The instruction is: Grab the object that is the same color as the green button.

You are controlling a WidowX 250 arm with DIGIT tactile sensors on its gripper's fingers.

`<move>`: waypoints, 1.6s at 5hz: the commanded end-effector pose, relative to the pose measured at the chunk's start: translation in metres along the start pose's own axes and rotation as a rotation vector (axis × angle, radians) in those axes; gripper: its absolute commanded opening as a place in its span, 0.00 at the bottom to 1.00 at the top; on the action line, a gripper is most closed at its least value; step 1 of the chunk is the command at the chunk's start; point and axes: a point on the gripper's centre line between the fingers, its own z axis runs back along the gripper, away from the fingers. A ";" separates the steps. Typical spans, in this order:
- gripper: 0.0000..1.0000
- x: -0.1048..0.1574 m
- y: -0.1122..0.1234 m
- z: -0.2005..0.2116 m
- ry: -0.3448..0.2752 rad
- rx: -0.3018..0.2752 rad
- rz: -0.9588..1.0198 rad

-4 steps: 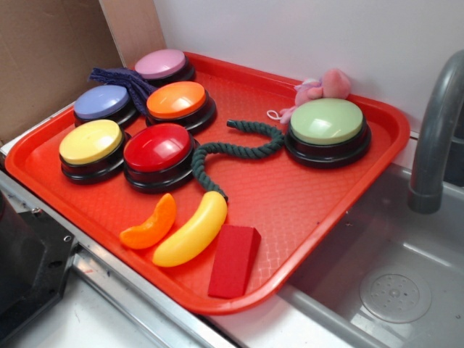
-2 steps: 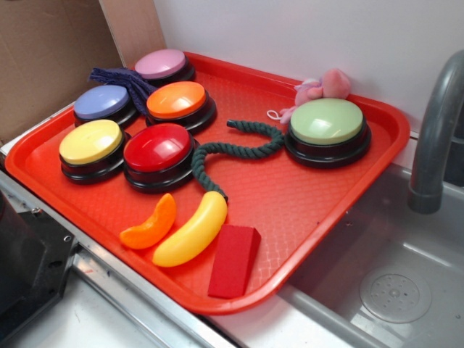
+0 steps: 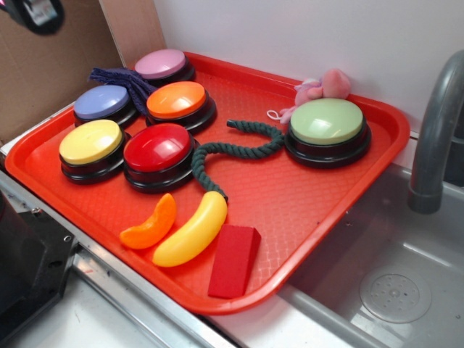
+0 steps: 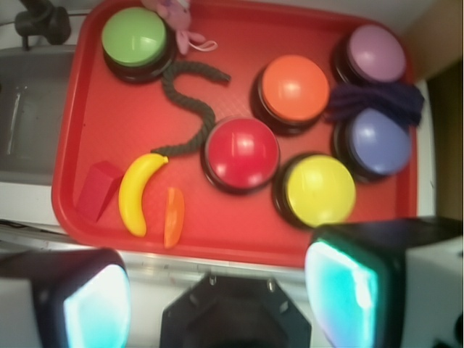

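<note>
Hovering high above the tray's (image 3: 395, 134) front edge, the gripper (image 4: 217, 297) looks down between two widely spread fingers (image 4: 341, 286), their pads apart with nothing between them; in the exterior view only a dark scrap of the arm shows at the top left corner. That height likely serves to take in the whole layout before committing to a target.

Going left to right in the exterior view, the yellow button (image 3: 91, 143) sits by the tray's left edge, with the lavender-blue button (image 3: 102, 102) behind it and the dark cloth (image 3: 123, 78) draped against that one. The red button (image 3: 157, 148) stands near the middle, orange (image 3: 177, 100) and pink (image 3: 161, 64) buttons behind it toward the back edge. An orange slice (image 3: 151, 224), a yellow banana (image 3: 192, 230) and a red block (image 3: 234, 259) lie along the front edge.

The green rope (image 3: 235, 147) snakes across the tray's middle: one end just beside the banana's tip, its body curling against the red button's base, its far end hooking toward the green button (image 3: 327, 122), near it but apart. That button sits by the right edge, a pink plush toy (image 3: 319, 88) behind it in the back corner. Lying flat and floppy, the rope probably offers its freest stretch at the open hook, clear of both buttons.
</note>
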 end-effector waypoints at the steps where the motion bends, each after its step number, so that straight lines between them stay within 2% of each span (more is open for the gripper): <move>1: 1.00 0.044 -0.014 -0.052 -0.105 -0.010 -0.244; 2: 1.00 0.060 -0.021 -0.086 -0.156 -0.035 -0.358; 3: 1.00 0.072 -0.023 -0.123 -0.141 -0.035 -0.379; 4: 1.00 0.084 -0.024 -0.149 -0.161 -0.045 -0.426; 5: 1.00 0.106 -0.026 -0.186 -0.180 -0.078 -0.475; 6: 1.00 0.110 -0.024 -0.201 -0.171 -0.088 -0.465; 7: 1.00 0.112 -0.025 -0.205 -0.169 -0.059 -0.489; 8: 0.71 0.109 -0.023 -0.212 -0.175 -0.090 -0.487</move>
